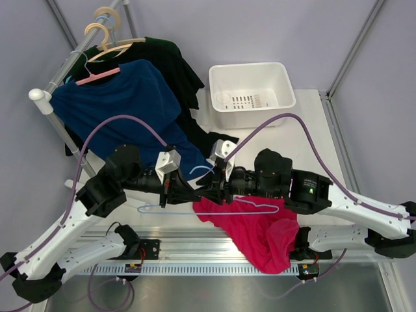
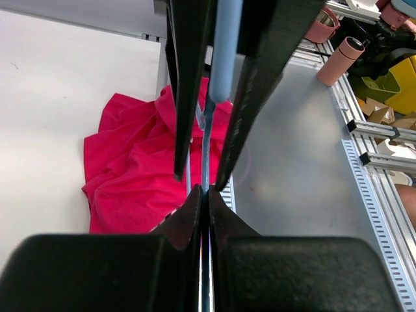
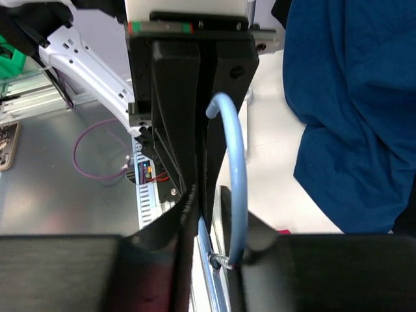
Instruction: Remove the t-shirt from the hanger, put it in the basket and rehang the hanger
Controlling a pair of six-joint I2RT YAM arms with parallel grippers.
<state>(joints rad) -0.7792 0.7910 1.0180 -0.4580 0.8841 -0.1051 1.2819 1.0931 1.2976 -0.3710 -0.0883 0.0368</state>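
T-shirt (image 1: 260,237) lies half hidden under the arms; left end effector (image 2: 205,192) clamps the hanger, right end effector (image 3: 198,195) is open around it, navy shirt (image 1: 123,104) beyond.

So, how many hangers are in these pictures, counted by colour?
pale wooden hangers: 2
pink hanger: 1
light-blue wire hanger: 1
Total: 4
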